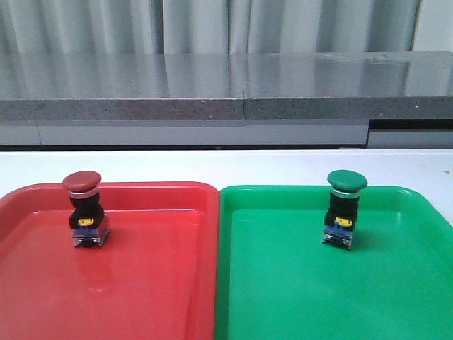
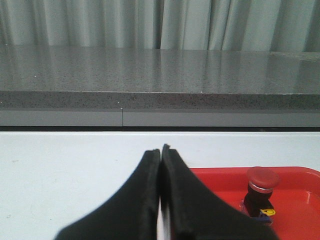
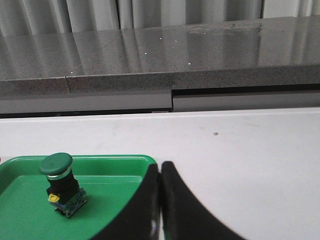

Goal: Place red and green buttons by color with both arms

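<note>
From the front, a red tray (image 1: 141, 283) and a green tray (image 1: 396, 283) lie side by side on the white table (image 1: 226, 164), their inner rims touching down the middle. The red button (image 1: 85, 208) stands upright in the red tray near its far rim, dark red cap on top, black body and yellow tab above a clear base. The green button (image 1: 343, 209) stands upright in the green tray, likewise near the far rim, tilted very slightly. The two buttons are well apart, each on the tray of its own colour. Behind the table runs a grey speckled counter (image 1: 226, 81) with pale curtains (image 1: 212, 25) above it; neither arm shows in this view and nothing stands between the camera and the buttons. In the left wrist view the left gripper (image 2: 160, 148) is pressed closed with nothing between its fingers, the tips meeting over bare white table just beside the red tray's corner; the red button sits apart from it in the tray, its lower body partly hidden behind one black finger. In the right wrist view the right gripper (image 3: 160, 165) is likewise clenched empty, its tips beside the green tray's corner, with the green button standing clear of the fingers and fully visible.
</note>
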